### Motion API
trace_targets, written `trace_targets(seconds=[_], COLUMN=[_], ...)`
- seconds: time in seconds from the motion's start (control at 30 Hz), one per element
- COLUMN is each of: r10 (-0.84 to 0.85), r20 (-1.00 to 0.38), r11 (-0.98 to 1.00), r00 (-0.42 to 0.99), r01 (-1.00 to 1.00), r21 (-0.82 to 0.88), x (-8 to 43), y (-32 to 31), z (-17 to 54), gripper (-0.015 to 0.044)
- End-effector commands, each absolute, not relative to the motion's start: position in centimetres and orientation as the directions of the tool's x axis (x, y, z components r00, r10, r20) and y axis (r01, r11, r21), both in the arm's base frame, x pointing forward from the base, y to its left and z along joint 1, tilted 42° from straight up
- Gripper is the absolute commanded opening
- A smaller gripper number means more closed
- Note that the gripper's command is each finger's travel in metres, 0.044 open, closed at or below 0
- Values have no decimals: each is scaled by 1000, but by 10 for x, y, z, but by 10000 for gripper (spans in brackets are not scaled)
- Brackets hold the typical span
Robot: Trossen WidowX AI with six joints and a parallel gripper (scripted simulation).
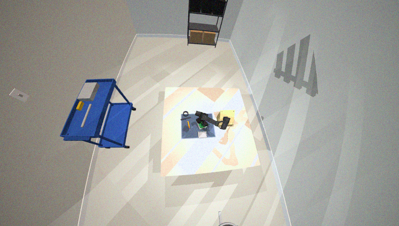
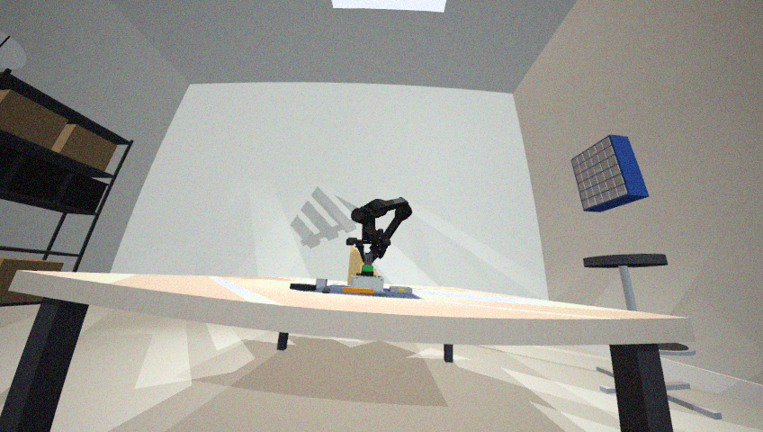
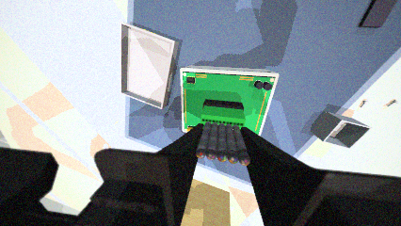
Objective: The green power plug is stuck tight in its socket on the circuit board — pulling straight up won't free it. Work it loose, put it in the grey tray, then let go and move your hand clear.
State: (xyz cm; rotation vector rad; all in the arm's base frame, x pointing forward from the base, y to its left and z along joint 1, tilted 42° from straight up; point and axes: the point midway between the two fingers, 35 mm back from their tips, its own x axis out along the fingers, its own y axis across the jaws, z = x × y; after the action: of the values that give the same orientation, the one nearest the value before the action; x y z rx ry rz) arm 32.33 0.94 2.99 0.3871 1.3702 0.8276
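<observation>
Wrist view: clamped the green power plug in the gripper, at the circuit board.
Gripped at the plug's wire end, around the 5 dark wires, with the dark socket showing just beyond on the board; could not tell how deeply seated. Called, as a judgement, for small rocking moves along the board with a firm squeeze and only light lift, easing up once loose. Risked slipping onto the wires or dragging the board if tugged hard. Needed clearance above the board's rim before crossing to the grey tray, just beside the board.
</observation>
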Motion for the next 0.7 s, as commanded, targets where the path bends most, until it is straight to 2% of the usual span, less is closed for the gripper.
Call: trace_targets(seconds=[0.0, 0.2, 0.53, 0.67], r10=[624, 565, 741, 759], r20=[-780, -823, -672, -651], r11=[758, 803, 644, 623], r00=[36, 57, -9, -17], r01=[-271, -268, -274, -274], r21=[594, 533, 714, 733], x=[320, 318, 323, 324], y=[3, 6, -10, -11], z=[45, 50, 38, 37], gripper=[0, 0, 0, 0])
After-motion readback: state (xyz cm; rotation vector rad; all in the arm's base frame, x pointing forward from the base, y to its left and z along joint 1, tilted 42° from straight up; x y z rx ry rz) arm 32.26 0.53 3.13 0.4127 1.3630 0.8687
